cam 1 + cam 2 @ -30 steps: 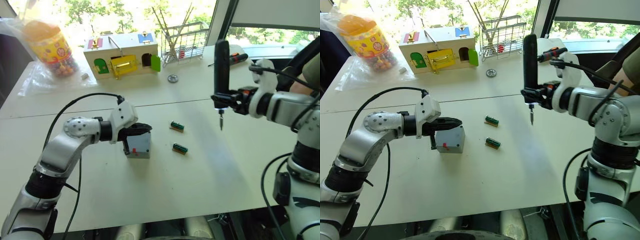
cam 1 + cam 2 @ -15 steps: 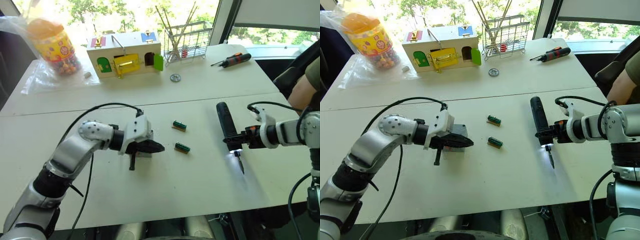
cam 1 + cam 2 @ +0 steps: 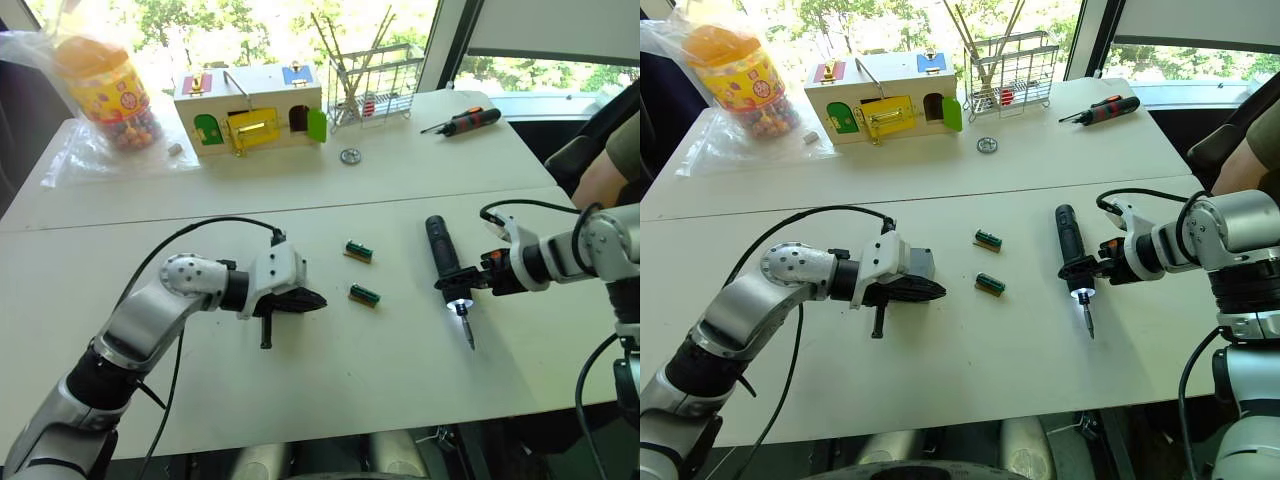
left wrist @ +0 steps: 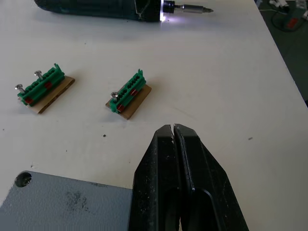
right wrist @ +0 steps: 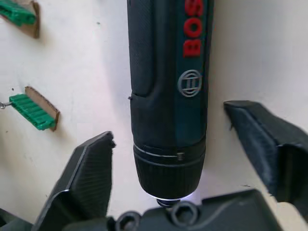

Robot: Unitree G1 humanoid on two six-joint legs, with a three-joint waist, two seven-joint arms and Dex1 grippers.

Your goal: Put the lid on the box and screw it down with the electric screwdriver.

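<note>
the electric screwdriver (image 3: pixel 1070 248) lay flat on the white surface (image 3: pixel 970 370), bit lamp lit; the right pincer (image 5: pixel 185 159) straddled its collar with both fingers spread clear of it, gripping nothing; the left pincer (image 4: pixel 179 163) was shut tight and empty above the lid (image 4: pixel 62 204), which seemed to sit on the box, mostly hidden; the tool looked dense, rigid and inclined to roll; best taken round the ribbed barrel, not the thin bit.
</note>
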